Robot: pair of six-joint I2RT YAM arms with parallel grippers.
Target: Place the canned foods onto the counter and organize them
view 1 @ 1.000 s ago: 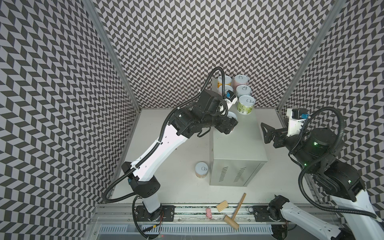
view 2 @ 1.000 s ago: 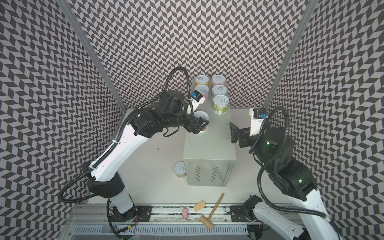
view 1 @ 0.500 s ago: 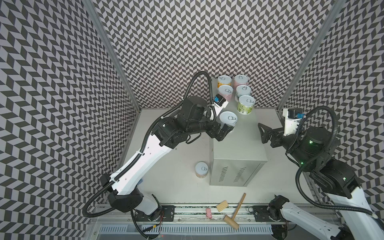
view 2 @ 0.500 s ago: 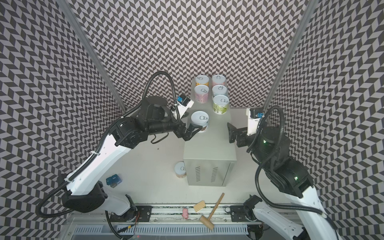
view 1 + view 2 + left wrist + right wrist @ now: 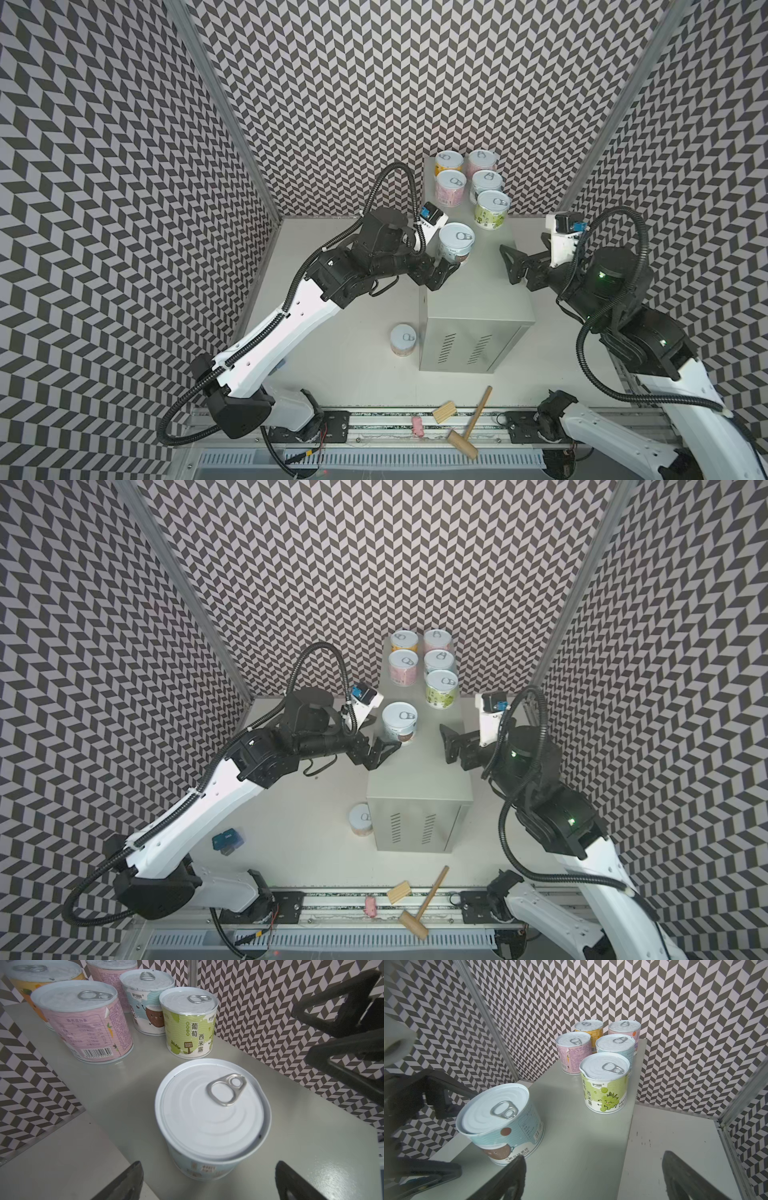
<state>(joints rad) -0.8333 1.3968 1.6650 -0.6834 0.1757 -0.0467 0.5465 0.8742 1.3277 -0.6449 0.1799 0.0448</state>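
In both top views six cans stand upright on the grey surface (image 5: 478,295), the flat top of a tall cabinet (image 5: 465,347) right of centre. Five form a tight cluster at its upper end, against the patterned wall. An orange can (image 5: 448,164) and a pink can (image 5: 482,160) are at the back. A second pink can (image 5: 451,189) and a pale blue can (image 5: 487,183) stand in front of them, and a green can (image 5: 493,210) is nearest the middle.

The sixth, a light-blue can (image 5: 456,245), stands apart from the cluster near the surface's left edge. The left fingers (image 5: 126,1182) are spread wide on either side of it, gripping nothing (in the left wrist view both tips sit clear of its label, with the can just ahead of them). The right fingers (image 5: 681,1180) are also spread wide and empty. They hover over the right edge of the grey surface and point toward the light-blue can.

A seventh can (image 5: 403,338) stands on the lower white surface (image 5: 353,374), just beside the cabinet's vented front corner, below the centre of the frame. A wooden mallet (image 5: 469,422) and a wooden block (image 5: 444,411) lie on the rail at the bottom.
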